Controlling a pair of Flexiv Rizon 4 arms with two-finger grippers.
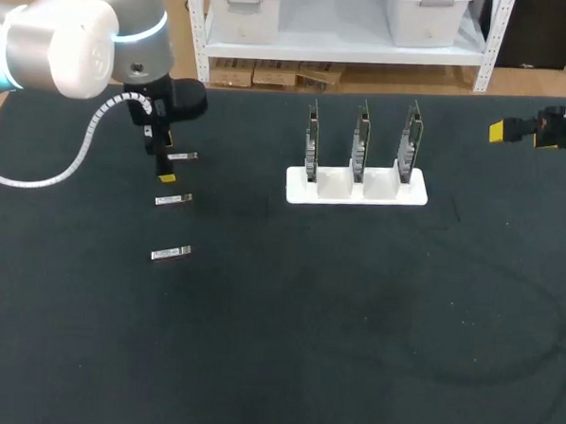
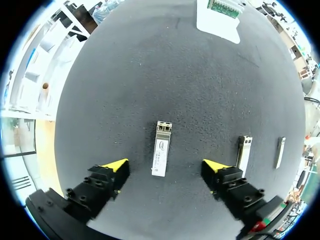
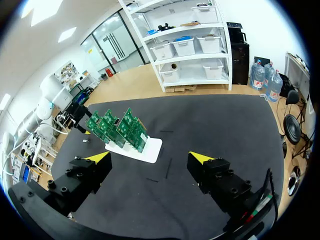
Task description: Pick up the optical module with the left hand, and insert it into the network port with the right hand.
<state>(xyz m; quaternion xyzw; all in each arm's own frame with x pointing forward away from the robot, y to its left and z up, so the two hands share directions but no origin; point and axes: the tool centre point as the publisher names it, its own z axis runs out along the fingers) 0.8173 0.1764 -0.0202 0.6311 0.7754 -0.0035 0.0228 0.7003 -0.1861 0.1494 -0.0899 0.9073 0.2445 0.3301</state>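
Three small silver optical modules lie in a row on the black table at the left: the far one [image 1: 183, 155], the middle one [image 1: 173, 200] and the near one [image 1: 171, 254]. My left gripper [image 1: 166, 158] hangs low over the far module. In the left wrist view that module [image 2: 161, 155] lies on the mat between the wide-apart fingers [image 2: 116, 168], touching neither, so the gripper [image 2: 165, 169] is open. The network ports are on three upright green boards in a white stand [image 1: 356, 185]. My right gripper [image 1: 515, 131] is open and empty at the far right, well away from the stand [image 3: 146, 150].
In the left wrist view the other two modules [image 2: 243, 152] [image 2: 280, 152] lie beside the right-hand finger, and the white stand [image 2: 217, 22] is far ahead. A white cable loops from my left arm [image 1: 74, 40] down to the table's left edge.
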